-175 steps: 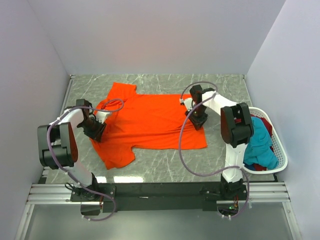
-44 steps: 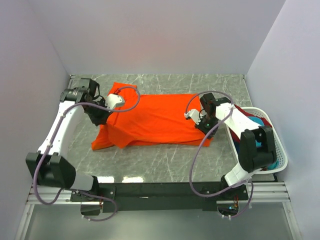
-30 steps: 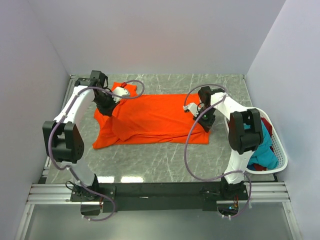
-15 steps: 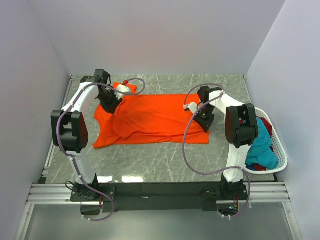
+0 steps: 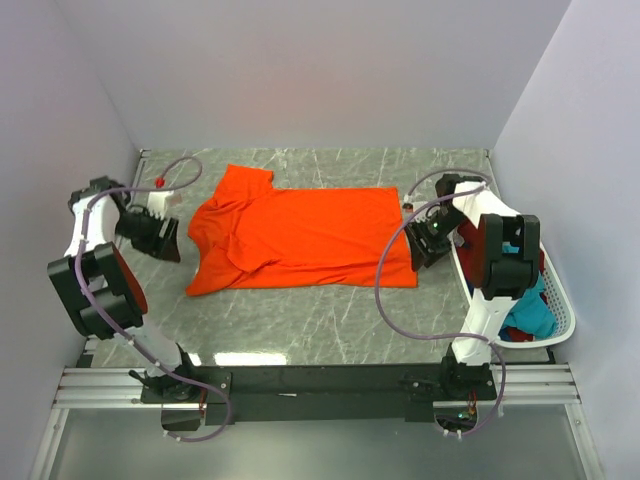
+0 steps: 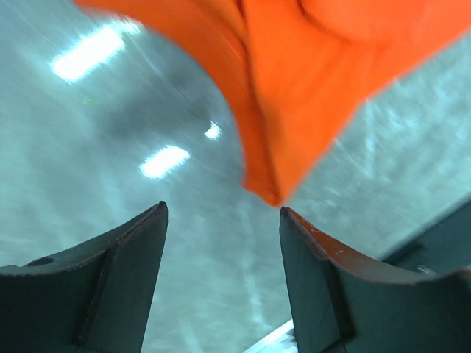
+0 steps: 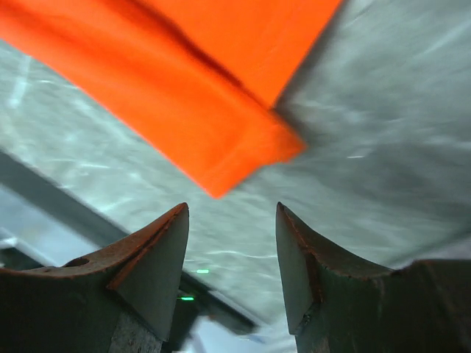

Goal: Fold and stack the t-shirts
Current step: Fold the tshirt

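Grey marble tabletop (image 5: pixel 330 320); orange t-shirt (image 5: pixel 310 235) lies folded over; left gripper (image 6: pixel 222 209), right gripper (image 7: pixel 232 207) both spread apart, empty, beside its ends.

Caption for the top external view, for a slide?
Partly folded bright orange cloth t-shirt on grey marble-patterned table, flanked by open left gripper and open right gripper.

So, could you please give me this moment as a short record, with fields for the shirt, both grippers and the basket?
orange t-shirt: lying on the table, doubled over, rumpled at its left end
left gripper: open, empty, over bare table just off the shirt's left end
right gripper: open, empty, by the shirt's right hem corner, two layers showing there
basket: at the table's right edge, holds a teal t-shirt and other cloth
stack: none on the table yet
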